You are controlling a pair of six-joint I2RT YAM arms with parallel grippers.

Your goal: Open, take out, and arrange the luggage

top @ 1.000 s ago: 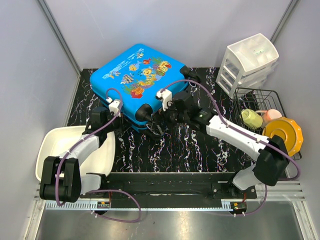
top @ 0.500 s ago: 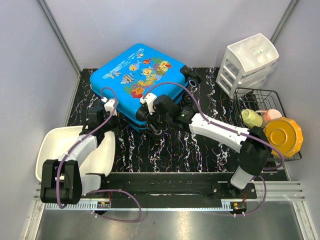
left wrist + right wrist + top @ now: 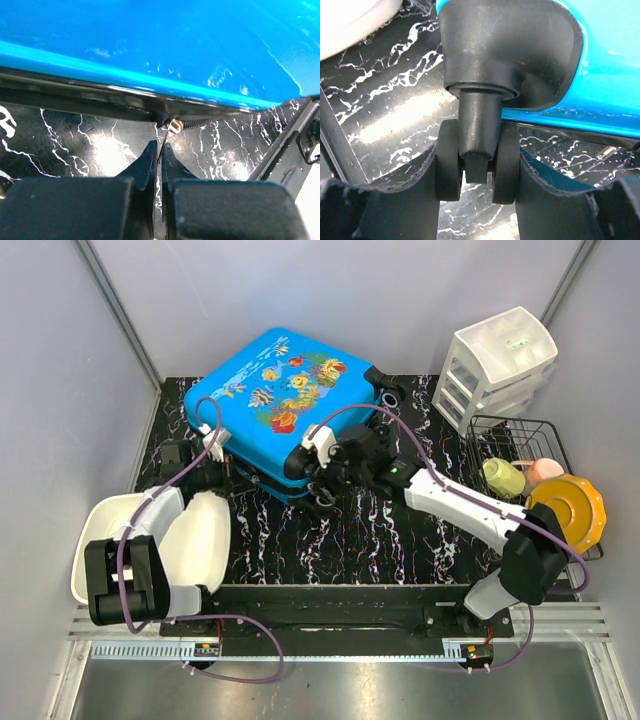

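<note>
Beside the white tub (image 3: 195, 540), the left hand (image 3: 160, 152) is pinched tight on the thin strand of the zipper pull (image 3: 172, 125) (at the seam of the luggage (image 3: 285, 400), which lies closed toward the back of the bench (image 3: 370, 530)); the right hand (image 3: 476, 167) clamps a black wheel (image 3: 449, 162) at the case's near corner.

The left arm (image 3: 150, 525) rises from its base at lower left and bends toward centre-left of the overhead view, wrist held low. The left gripper (image 3: 160, 150) is closed, its dark fingers (image 3: 145, 165) pressed flat together and pinching a thin dark cord (image 3: 163, 142) between the tips. The right arm (image 3: 460, 502) stretches from lower right diagonally to the middle of the frame, almost fully extended. The right gripper (image 3: 479, 152) is partly closed, its fingers pressing on either side of a black twin caster wheel (image 3: 505, 165).
</note>
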